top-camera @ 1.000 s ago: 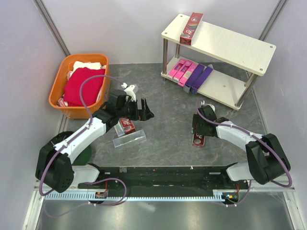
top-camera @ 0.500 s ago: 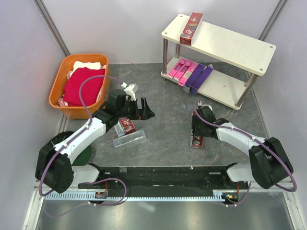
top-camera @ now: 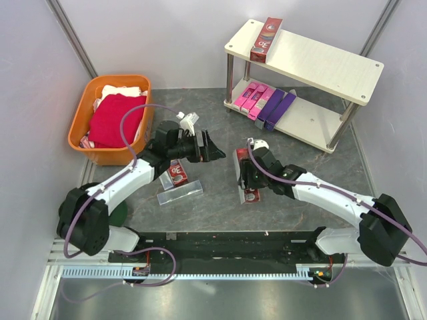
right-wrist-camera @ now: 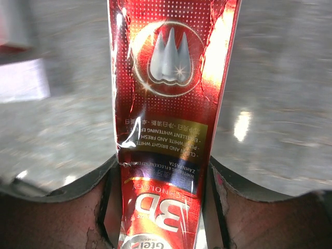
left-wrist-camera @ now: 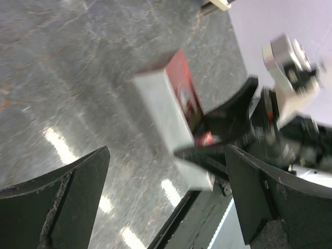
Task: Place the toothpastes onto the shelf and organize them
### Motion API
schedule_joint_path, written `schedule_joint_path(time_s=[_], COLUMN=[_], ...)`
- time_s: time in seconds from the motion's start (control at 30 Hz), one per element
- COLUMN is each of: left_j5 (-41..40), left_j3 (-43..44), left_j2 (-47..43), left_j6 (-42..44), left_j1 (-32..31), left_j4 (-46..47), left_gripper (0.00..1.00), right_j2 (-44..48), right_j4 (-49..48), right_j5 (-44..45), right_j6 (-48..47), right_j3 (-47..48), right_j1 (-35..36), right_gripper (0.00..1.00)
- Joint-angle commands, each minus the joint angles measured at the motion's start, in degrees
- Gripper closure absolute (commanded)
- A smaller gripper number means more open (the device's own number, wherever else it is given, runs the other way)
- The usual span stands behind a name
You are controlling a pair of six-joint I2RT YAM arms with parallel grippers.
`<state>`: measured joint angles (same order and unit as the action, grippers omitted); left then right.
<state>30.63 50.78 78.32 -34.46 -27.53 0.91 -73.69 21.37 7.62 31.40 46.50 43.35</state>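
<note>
The R end effector (top-camera: 248, 179) grips a dark red slim card box (top-camera: 250, 194) w/ a white tooth pic on it. Its two fingers (right-wrist-camera: 101, 207) squeeze the long sides, about half way shut, and the box sticks out in front of them. This box is near the middle of the dark grey stone-look desk (top-camera: 220, 120), well apart from the shelf. Can't tell if it touches the desk.

The L end effector (top-camera: 205, 148) is spread wide w/ nothing in it. It sits just left of the held box and a bit farther back. In the L wrist view the held box shows between its black fingers (left-wrist-camera: 62, 207), blurry, w/ a silver side.

Near the L arm a second dark red box (top-camera: 176, 173) lies on the desk, touching a pale silver-grey long box (top-camera: 181, 193).

At far right stands the cream wood two-level shelf (top-camera: 320, 60) w/ round metal legs. A third dark red box (top-camera: 265, 39) lies on the top board at its left end. On the low board, left part, lie three bright pink boxes (top-camera: 245, 97) side by side, then two purple boxes (top-camera: 279, 109) just right of them.

At far left is an orange plastic basket (top-camera: 78, 127) w/ red & white cloths (top-camera: 117, 119) in it.
</note>
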Motion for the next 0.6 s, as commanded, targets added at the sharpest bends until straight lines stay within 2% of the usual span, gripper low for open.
schedule_joint_path(time_s=[0.0,0.33,0.57], left_j5=[4.9,4.5,5.7], left_j3=[0.5,0.9,0.0], left_j2=[3.3,8.5,8.3], left_j6=[-5.4,-7.0,-9.2], left_j1=[-1.2,-6.4,-6.6], left_j4=[8.4,11.2,15.6], left_gripper=[0.00,0.01,0.25], right_j2=[2.4,4.3,2.6], right_j4=[-3.7,-7.1,-7.9], right_j5=[0.7,3.6,3.0], right_j6=[3.0,5.6,5.8], right_j3=[4.5,7.4,7.5], right_j1=[4.7,8.9,10.2], right_gripper=[0.60,0.59,0.53])
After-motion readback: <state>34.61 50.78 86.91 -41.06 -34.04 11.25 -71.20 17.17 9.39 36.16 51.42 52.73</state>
